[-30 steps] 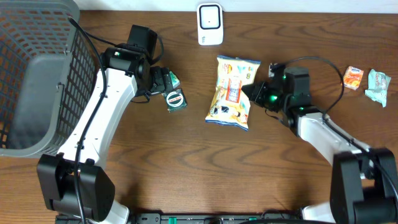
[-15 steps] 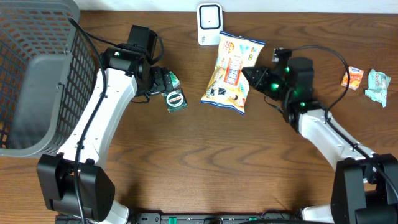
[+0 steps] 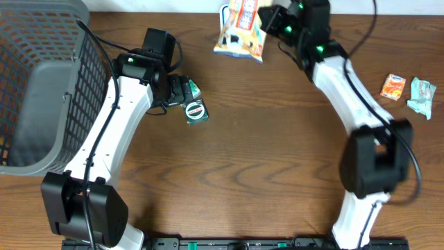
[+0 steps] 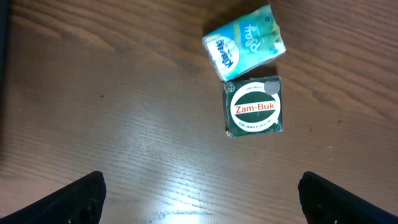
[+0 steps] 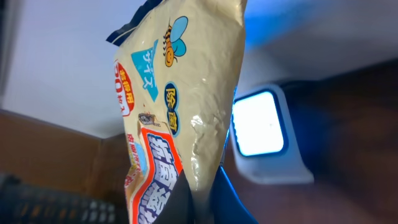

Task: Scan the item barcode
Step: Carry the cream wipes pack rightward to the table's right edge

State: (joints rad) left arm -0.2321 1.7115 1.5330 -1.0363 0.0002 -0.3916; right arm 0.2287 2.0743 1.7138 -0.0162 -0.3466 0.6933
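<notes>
A: The right gripper [image 3: 274,19] is clamped shut on one edge of the bag of antibacterial wipes, up at the far side of the table, with the bag lifted clear of the wood.

B: The wrist view puts the bag right in front of the scanner [image 5: 260,132], whose window glows just beside the film. How do you rate the grip?

A: I'd call the bag light, puffy and crinkly. The film is glossy, so it's likely slippery, and the wipes inside would probably squash. Pinching the flat sealed margin looks like the sensible hold, because it spares the contents.

B: The floppy body could sag or twist, though.

A: That's my worry. A one-edge hold lets the panel swing, so the barcode face may need careful angling toward the window. I can't find the barcode from here.

B: And the left gripper [image 4: 214,199]?

A: Its jaws are spread wide and hold nothing. It hovers above the Zam-Buk tin [image 4: 255,107] and the tissue pack [image 4: 244,42].
</notes>
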